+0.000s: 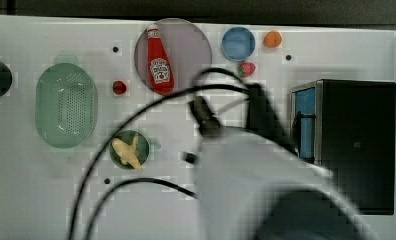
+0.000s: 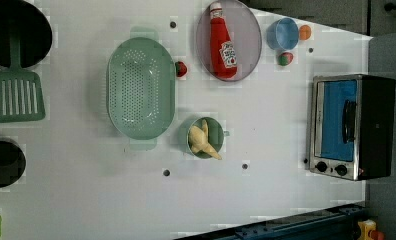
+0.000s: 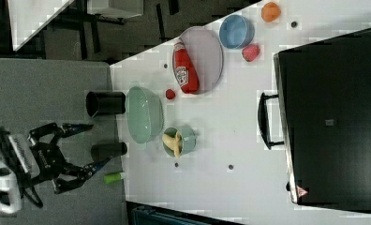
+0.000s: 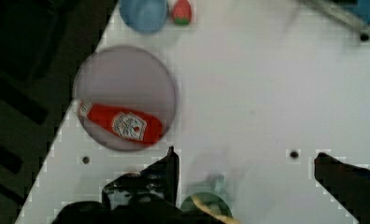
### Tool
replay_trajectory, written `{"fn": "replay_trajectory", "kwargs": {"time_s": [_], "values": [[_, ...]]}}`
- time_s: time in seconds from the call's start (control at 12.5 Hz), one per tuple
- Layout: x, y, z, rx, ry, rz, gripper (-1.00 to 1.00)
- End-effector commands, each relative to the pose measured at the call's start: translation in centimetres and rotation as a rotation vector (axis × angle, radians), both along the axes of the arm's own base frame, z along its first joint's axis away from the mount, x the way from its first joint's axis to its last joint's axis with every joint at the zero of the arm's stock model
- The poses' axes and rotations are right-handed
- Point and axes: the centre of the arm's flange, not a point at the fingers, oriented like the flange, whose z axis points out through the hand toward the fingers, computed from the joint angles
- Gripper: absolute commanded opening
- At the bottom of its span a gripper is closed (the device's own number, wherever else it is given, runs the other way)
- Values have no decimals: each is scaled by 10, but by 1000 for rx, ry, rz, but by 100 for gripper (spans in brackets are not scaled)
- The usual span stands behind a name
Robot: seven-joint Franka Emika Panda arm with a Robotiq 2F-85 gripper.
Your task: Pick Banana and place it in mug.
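Top view: banana (image 1: 127, 153) lies inside the teal mug (image 1: 145, 142), one tip over the rim, just beside the green colander (image 1: 66, 105). Right view: gripper (image 3: 95, 144) spread wide, holding nothing, well apart from the mug. Ketchup bottle (image 1: 159, 61) rests on the grey plate (image 1: 191, 47).

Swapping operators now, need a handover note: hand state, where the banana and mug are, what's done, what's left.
Hand: open, holding nothing, up off the table and away from the objects.
Banana: lying inside the mug, one tip sticking over the rim.
Mug: upright on the table, beside the green colander.
Done: pick and place look complete.
Left: probably nothing but parking the arm; check the banana sits stable.
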Motion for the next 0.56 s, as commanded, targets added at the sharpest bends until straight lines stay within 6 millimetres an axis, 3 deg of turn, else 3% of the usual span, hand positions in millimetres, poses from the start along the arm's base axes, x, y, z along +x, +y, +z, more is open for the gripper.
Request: {"fn": "replay_trajectory", "kwargs": {"time_s": [0.08,0.56], "values": [[10,0,-50,-36,134,138,100],[12,7,-53,-96,155,157,100]]}}
